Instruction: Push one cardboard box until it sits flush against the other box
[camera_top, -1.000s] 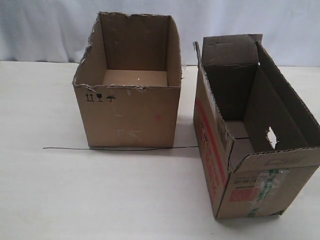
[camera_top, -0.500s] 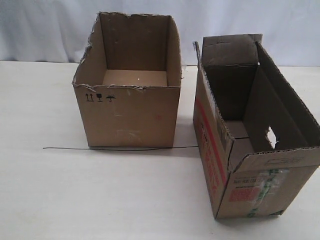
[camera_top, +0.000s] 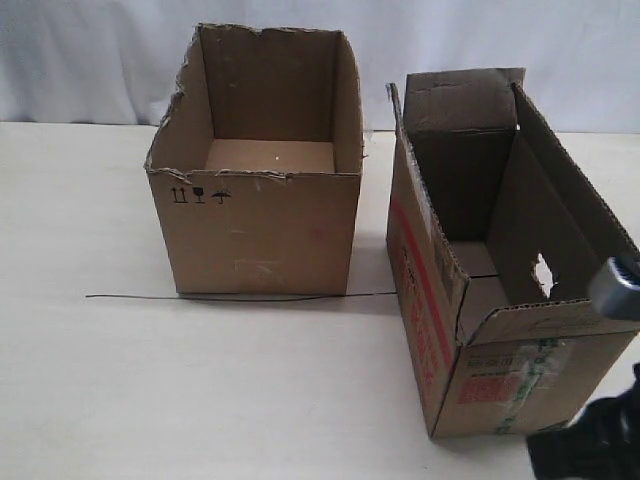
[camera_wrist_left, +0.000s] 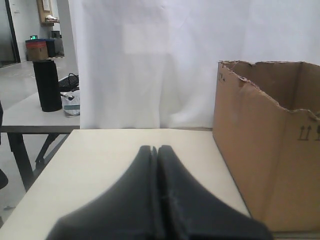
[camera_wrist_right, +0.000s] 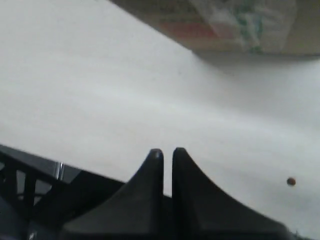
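Note:
The cardboard box (camera_top: 520, 372), narrow and long with a red label and green-striped tape on its near end, stands at the right and is turned at a slight angle. The other box (camera_top: 262, 228), wider with a torn rim, stands left of it across a narrow gap. The right arm (camera_top: 590, 448) has come in at the lower right corner, just before the narrow box's taped end. My right gripper (camera_wrist_right: 167, 150) is shut and empty over the table, with the taped end (camera_wrist_right: 235, 20) ahead. My left gripper (camera_wrist_left: 154, 148) is shut, and the wider box (camera_wrist_left: 265, 165) stands beside it.
A thin black line (camera_top: 240, 297) runs along the table (camera_top: 200, 400) in front of the wider box. White curtain (camera_top: 90, 60) hangs behind. The table's front edge (camera_wrist_right: 45, 157) lies close to the right gripper. A side table with a black cylinder (camera_wrist_left: 49, 85) stands off to the left.
The right arm has come into the exterior view at the lower right corner, near the narrow box's taped end. Neither box has moved.

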